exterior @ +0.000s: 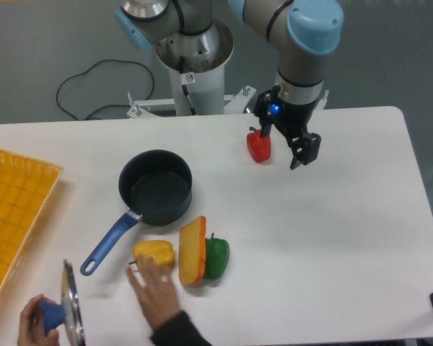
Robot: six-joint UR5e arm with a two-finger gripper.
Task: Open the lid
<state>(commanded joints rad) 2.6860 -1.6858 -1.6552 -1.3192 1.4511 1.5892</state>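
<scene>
Round glass lid with blue knob [71, 306] sits in a person's hand [35, 322]; robot fingers [292, 148] spread, empty — a grab risks collision.

Saucepan [156, 186] is sitting left of table [332, 245] centre, handle pointing front-left. Lid [71, 311] is standing on edge at front-left corner, held by a hand [35, 322], well apart from saucepan. Three items lying in front of saucepan, a second hand [157, 299] just before them. Gripper [283, 144] is hanging behind-right, beside pepper [259, 146]. Tray [14, 209] is lying far left.
</scene>
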